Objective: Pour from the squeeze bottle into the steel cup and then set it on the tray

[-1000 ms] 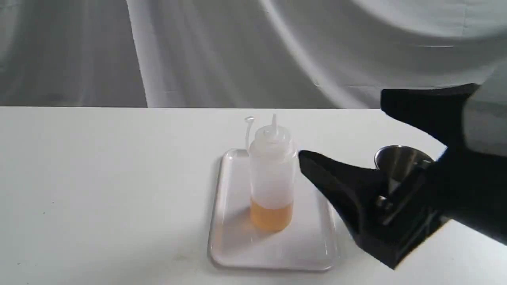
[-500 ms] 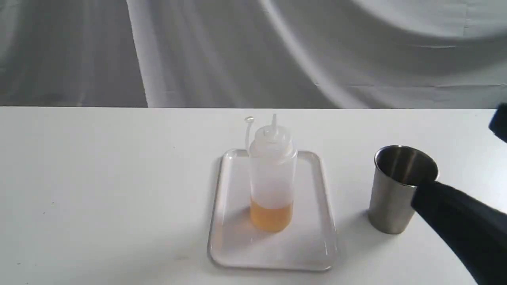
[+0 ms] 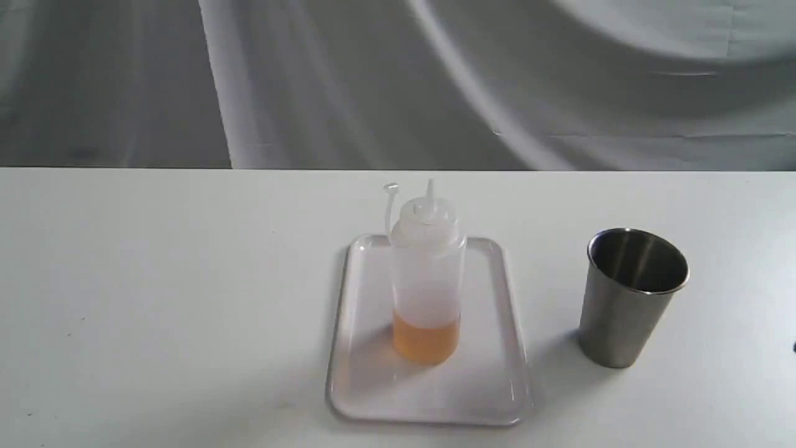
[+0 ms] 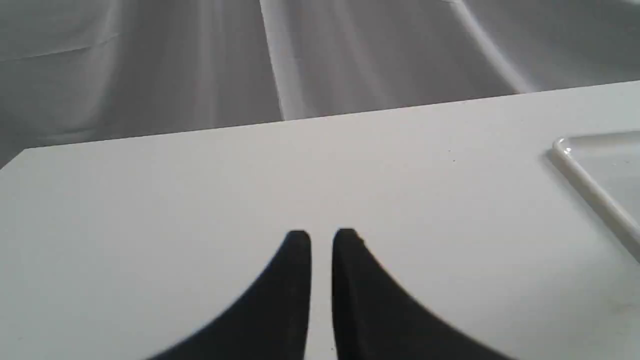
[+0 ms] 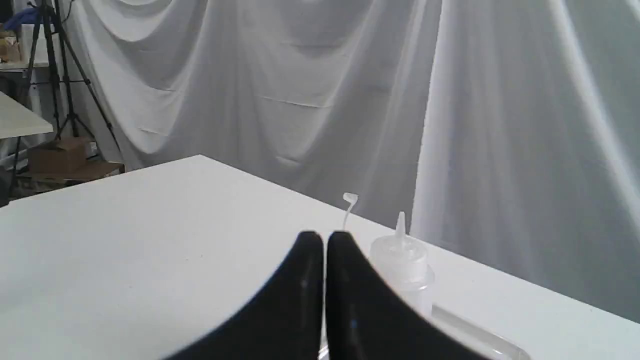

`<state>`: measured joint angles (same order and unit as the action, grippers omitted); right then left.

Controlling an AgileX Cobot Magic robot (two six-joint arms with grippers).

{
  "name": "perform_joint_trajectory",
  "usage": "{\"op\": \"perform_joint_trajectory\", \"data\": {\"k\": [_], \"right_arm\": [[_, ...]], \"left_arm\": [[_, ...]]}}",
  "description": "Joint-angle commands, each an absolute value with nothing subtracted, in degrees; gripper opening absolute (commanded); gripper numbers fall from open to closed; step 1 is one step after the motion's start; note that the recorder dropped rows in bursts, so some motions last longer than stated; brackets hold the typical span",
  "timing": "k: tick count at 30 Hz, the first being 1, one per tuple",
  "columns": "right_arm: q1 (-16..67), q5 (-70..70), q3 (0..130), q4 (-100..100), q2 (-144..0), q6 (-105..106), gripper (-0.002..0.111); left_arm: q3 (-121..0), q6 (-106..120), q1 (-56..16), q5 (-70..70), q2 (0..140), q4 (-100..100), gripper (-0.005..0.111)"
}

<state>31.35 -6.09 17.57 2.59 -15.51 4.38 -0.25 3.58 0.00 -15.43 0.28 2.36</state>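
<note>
The squeeze bottle [image 3: 428,280] stands upright on the white tray [image 3: 497,386] in the middle of the table, amber liquid at its bottom and its small cap hanging off to the side. The steel cup [image 3: 628,298] stands upright on the table to the right of the tray. Neither gripper shows in the exterior view. In the right wrist view, my right gripper [image 5: 325,236] is shut and empty, away from the squeeze bottle [image 5: 406,272] and the tray rim [image 5: 475,334]. My left gripper [image 4: 322,235] is shut on nothing over bare table, with a tray corner [image 4: 580,172] off to one side.
A white cloth backdrop [image 3: 398,81] hangs behind the table's far edge. A tripod [image 5: 60,75] and a cardboard box [image 5: 57,155] stand beyond the table in the right wrist view.
My right gripper, open beside the bottle a second ago, has pulled back to the right and out of the exterior view, uncovering the cup. Bottle, tray and cup have not moved.
</note>
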Motion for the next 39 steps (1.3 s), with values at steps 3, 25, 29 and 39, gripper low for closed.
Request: {"op": "perform_joint_trajectory", "data": {"k": [3,25,29,39], "right_arm": [[31.5,-11.6,17.0,2.6,-12.0,4.2,0.0],[31.5,-16.2,11.8,4.0,0.0,4.2,0.0],[31.5,-16.2,11.8,4.0,0.0,4.2,0.0],[31.5,-15.3,8.9,4.5,0.0,4.2,0.0]], "left_arm": [[0.0,3.5,-0.2,-15.0,0.0,2.5,0.008],[0.0,3.5,-0.2,-15.0,0.0,2.5,0.008],[0.0,3.5,-0.2,-15.0,0.0,2.5,0.008],[0.0,3.5,-0.2,-15.0,0.0,2.5,0.008]]}}
